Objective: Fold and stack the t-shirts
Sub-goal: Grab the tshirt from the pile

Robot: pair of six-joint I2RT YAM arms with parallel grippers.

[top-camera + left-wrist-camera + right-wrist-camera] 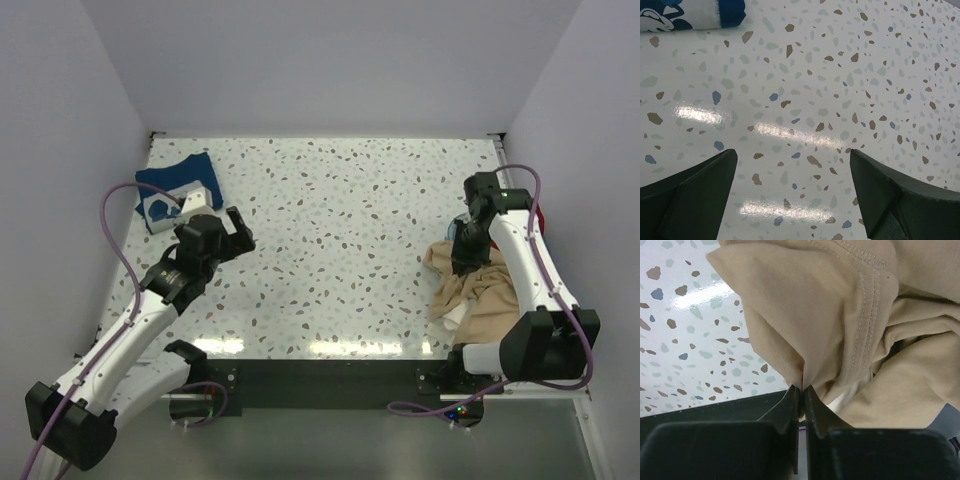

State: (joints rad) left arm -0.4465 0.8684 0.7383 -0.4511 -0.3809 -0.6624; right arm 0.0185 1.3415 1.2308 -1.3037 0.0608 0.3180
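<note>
A crumpled tan-beige t-shirt point(478, 290) lies at the right side of the table. My right gripper point(463, 262) is shut on a pinched fold of it point(805, 330), lifting the cloth; a stitched hem shows to the right of the fingers. A folded navy blue t-shirt with a white print point(178, 190) lies at the far left; its edge shows at the top left of the left wrist view point(685, 14). My left gripper point(238, 236) is open and empty over bare table, right of the navy shirt. A bit of cream-white cloth point(455, 315) peeks from under the tan shirt.
A speckled white tabletop point(340, 230) is enclosed by pale walls. A dark strip runs along the near edge point(320, 375). Something red point(540, 218) shows behind the right arm at the table's right edge.
</note>
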